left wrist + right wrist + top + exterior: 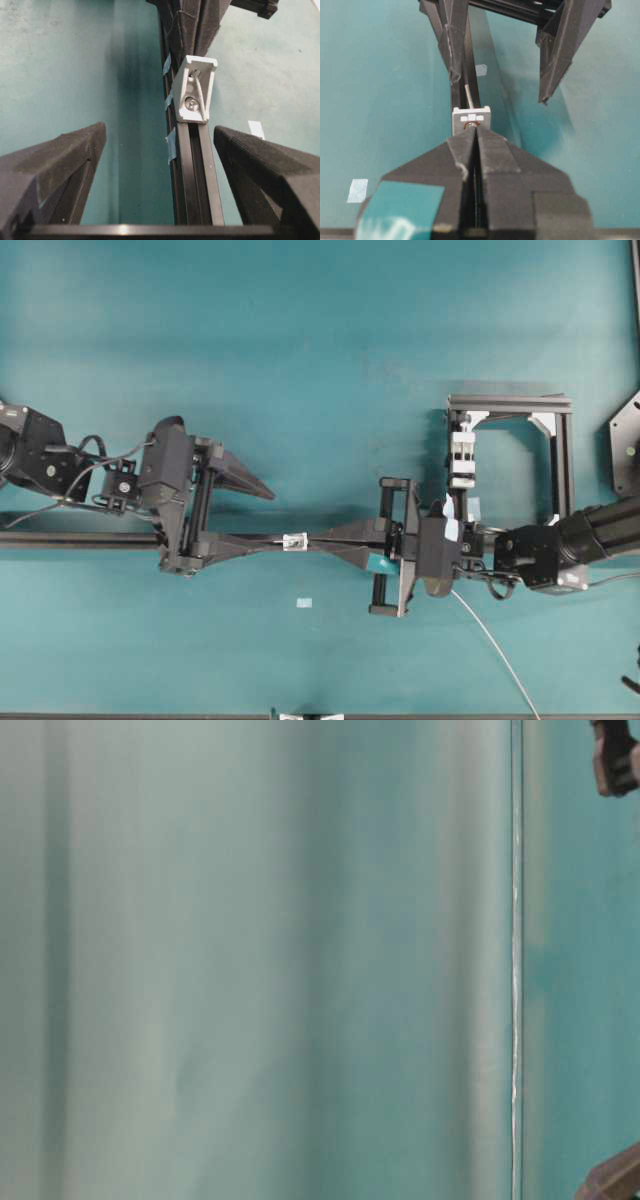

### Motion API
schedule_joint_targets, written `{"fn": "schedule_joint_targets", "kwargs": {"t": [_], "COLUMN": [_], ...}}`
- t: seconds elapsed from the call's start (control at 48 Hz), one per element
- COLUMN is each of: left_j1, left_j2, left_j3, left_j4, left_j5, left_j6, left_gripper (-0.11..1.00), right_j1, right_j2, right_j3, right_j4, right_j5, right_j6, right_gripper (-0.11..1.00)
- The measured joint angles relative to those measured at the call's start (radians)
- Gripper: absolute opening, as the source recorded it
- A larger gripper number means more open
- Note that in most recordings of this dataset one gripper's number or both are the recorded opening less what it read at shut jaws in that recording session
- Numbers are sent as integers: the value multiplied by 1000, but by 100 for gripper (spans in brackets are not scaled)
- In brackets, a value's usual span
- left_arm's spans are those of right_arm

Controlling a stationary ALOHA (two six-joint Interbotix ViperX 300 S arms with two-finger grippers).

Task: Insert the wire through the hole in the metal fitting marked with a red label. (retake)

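Right gripper [476,131] clamped on the wire [468,95], tips against the metal fitting [471,118]. Wire end pokes out the far side toward 12 o'clock, running along the black rail [192,165]. Left gripper [160,137] open, straddling the rail, empty.

The small white-and-silver metal fitting [192,90] sits upright on a long black rail. Its little round hole [471,125] has a red ring, and a thin end of the pale wire [468,95] pokes out behind it. More of the wire curves away across the teal surface.
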Motion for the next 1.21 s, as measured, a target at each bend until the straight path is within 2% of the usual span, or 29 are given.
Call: {"fn": "schedule_joint_targets", "kwargs": {"t": [0.354, 0.728, 0.791, 0.916, 0.999, 1.103, 1.207], "left_j1": [-28, -46, -46, -46, -46, -44, -46], "left_j2": [-3, -15, -17, -15, -15, -15, -17], "left_j3": [-25, -67, -72, -77, -78, -77, -77], "left_j4": [0, 0, 2, 2, 2, 2, 0], "left_j5": [32, 115, 126, 133, 135, 135, 135], "left_j6": [-40, -38, -40, -38, -37, -35, -35], "left_gripper": [59, 57, 51, 19, 3, -8, -10], "right_j1": [-2, -3, -3, -3, -2, -3, -3], "right_j2": [0, 0, 0, 0, 0, 0, 0], "right_j3": [-2, -2, -2, -2, -3, -2, -3], "right_j4": [-2, -2, -2, -3, -2, -2, -3], "right_j5": [2, 2, 2, 2, 2, 2, 2], "right_j6": [2, 0, 2, 2, 2, 2, 2], "right_gripper": [3, 3, 3, 3, 3, 3, 3]}}
